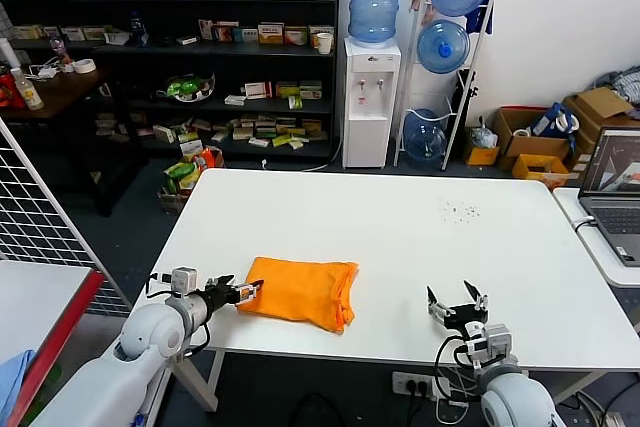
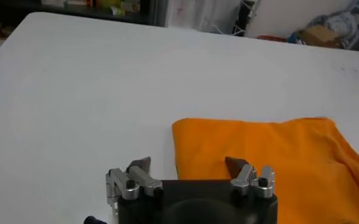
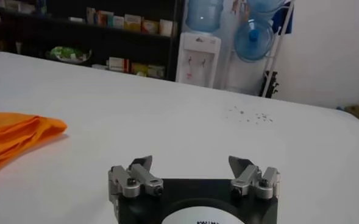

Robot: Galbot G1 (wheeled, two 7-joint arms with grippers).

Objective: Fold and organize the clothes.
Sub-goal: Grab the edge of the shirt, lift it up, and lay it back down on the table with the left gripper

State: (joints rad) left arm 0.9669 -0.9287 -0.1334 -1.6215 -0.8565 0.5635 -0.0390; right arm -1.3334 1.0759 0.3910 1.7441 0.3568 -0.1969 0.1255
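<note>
Now folded T-shirt (image 1: 300, 290) just beside open left gripper (image 1: 245, 293).

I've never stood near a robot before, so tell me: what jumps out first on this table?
The bright orange T-shirt, folded into a bundle, lies near the front edge of the white table. The left end effector sits open right at the shirt's left end, holding nothing. The right end effector, also open and empty, waits over the table's front right, well apart from the shirt.
</note>
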